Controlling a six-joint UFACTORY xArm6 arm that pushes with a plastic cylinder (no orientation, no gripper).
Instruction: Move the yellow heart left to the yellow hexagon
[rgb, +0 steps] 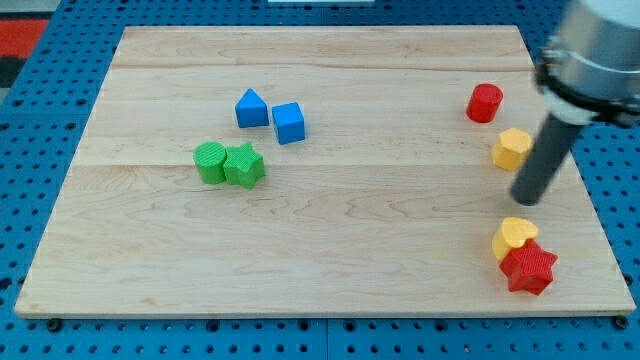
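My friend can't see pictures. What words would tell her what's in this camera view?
A dark rod's tip rests on a wooden board near the view's right edge, between a yellow hexagon above and a yellow heart below. The heart touches a red star; a red cylinder sits higher up. Left of centre are two blue blocks and two green blocks.

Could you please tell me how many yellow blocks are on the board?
2: the yellow hexagon block at the view's right edge, beside my tip, and the yellow heart block below it, touching the red star block. None seems hidden.
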